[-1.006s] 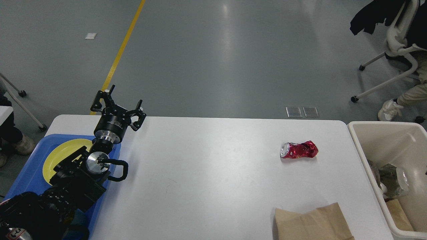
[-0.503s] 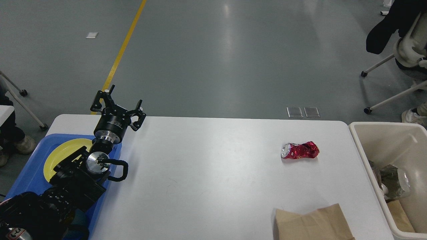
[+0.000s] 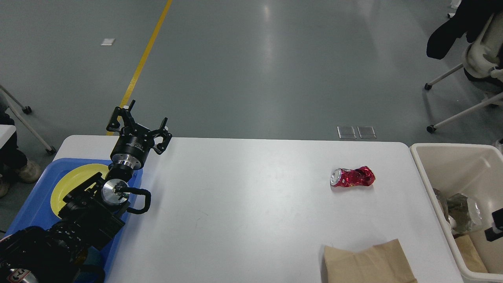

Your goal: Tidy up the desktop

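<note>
Both left gripper (image 3: 138, 122) jaws spread, empty, above the desktop (image 3: 243, 204), whose long axis runs left-right.

My black left arm (image 3: 84, 214) has silver metal joint rings, a looping black cable, and a two-fingered gripper (image 3: 138, 125).

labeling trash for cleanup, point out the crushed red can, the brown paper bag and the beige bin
crushed red can (image 3: 353, 177): head view, on its dented red middle
brown paper bag (image 3: 367, 264): head view, on its flat upper face
beige bin (image 3: 428, 188): head view, on its left rim
</note>
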`<state>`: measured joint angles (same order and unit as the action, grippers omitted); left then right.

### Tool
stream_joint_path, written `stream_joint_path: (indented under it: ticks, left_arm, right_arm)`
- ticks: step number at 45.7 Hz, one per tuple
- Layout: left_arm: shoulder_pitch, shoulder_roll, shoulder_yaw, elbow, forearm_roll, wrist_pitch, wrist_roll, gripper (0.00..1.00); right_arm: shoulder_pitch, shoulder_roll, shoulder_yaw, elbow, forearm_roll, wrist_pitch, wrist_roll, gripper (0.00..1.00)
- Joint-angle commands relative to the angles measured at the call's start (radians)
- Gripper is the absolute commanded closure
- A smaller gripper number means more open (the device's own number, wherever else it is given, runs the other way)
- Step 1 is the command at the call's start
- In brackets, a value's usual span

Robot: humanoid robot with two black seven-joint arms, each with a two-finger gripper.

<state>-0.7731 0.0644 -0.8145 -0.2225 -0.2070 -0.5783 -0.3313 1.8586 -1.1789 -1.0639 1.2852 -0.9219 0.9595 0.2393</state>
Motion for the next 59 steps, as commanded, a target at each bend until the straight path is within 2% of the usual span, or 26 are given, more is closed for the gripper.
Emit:
stream_joint_path:
  ticks: [1,9,29,34,47,59]
  left_arm:
    - [0.0,0.0,0.0,0.0,0.0,0.0,0.0,0.03]
    - [0.0,0.0,0.0,0.0,0.0,0.0,0.0,0.03]
    - [0.0,0.0,0.0,0.0,0.0,0.0,0.0,0.03]
    - [0.0,0.0,0.0,0.0,0.0,0.0,0.0,0.03]
    - [0.0,0.0,0.0,0.0,0.0,0.0,0.0,0.03]
    - [0.0,0.0,0.0,0.0,0.0,0.0,0.0,0.03]
  right_arm:
    - [0.005,-0.03,0.041,0.124,0.001,0.0,-0.009,0.0]
    - [-0.01,-0.077,0.14,0.226,0.003,0.0,-0.054,0.0]
    - [-0.118,-0.064,0.16,0.214,0.067,0.0,-0.052,0.0]
    - [-0.164,-0.057,0.159,0.209,0.066,-0.054,-0.061,0.0]
    - [-0.229,0.018,0.163,0.149,0.069,-0.087,-0.064,0.0]
    - [-0.317,0.142,0.217,0.088,0.141,-0.128,-0.064,0.0]
